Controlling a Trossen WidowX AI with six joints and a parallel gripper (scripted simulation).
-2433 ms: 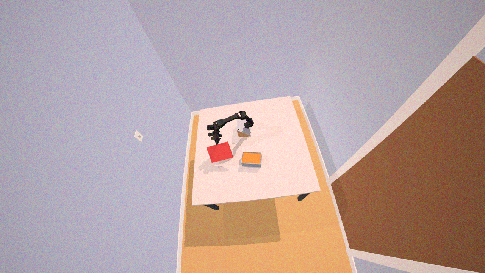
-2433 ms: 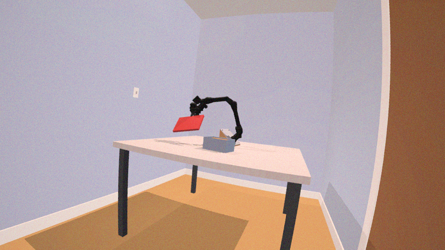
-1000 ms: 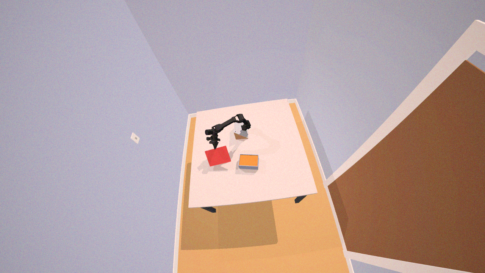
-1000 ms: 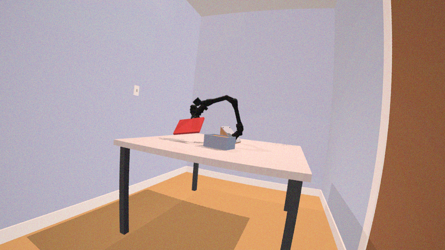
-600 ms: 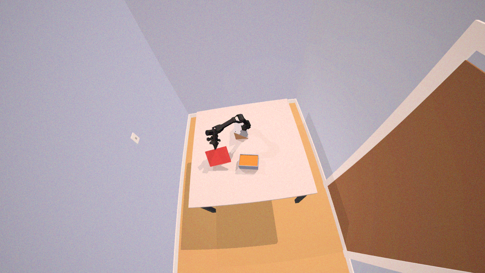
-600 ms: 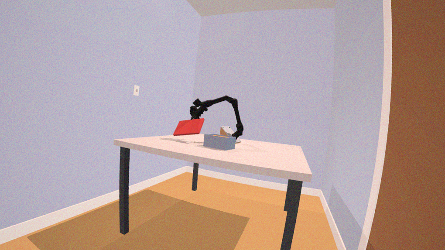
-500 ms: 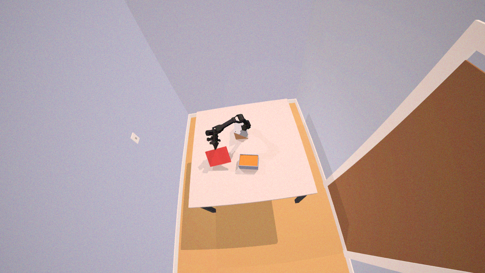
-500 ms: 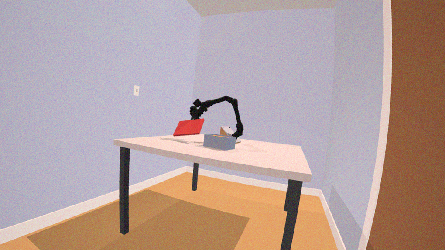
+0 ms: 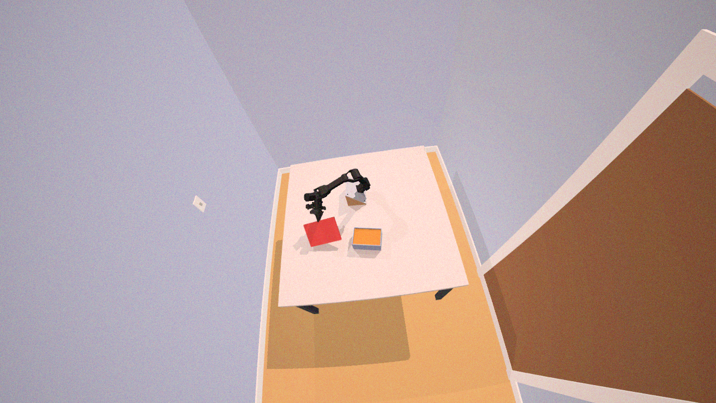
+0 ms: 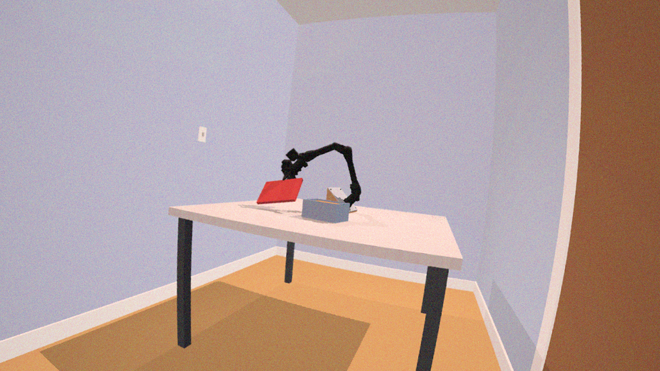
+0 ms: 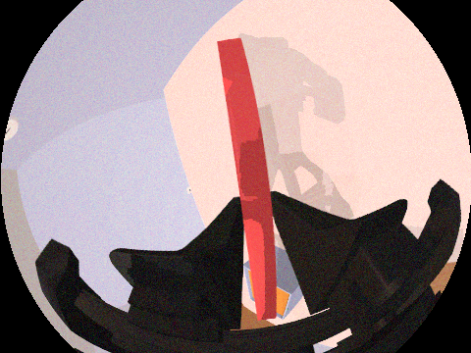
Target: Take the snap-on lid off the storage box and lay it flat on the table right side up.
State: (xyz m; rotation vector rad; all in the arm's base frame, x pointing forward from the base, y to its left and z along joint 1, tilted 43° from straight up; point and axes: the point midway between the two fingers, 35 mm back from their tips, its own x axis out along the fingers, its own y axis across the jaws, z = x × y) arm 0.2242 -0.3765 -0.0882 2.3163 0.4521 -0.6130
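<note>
The red lid (image 9: 323,232) (image 10: 279,191) (image 11: 251,162) is held in the air above the left part of the table (image 9: 420,260) (image 10: 372,237). It is steeply tilted, not flat, and its shadow falls on the table below. My gripper (image 9: 318,219) (image 11: 257,201) is shut on the lid's upper edge; in the exterior view the lid hides the fingertips. The open storage box (image 9: 367,246) (image 10: 325,210) (image 11: 288,265), blue-grey with an orange inside, stands upright on the table to the right of the lid. The wrist view shows only part of it, behind the lid.
A brown and white wedge-shaped stand (image 9: 355,201) (image 10: 332,194) is by the arm's base, behind the box. The table's left edge is near the lid and arm. A wall with a small switch plate (image 9: 199,203) (image 10: 202,134) is farther left.
</note>
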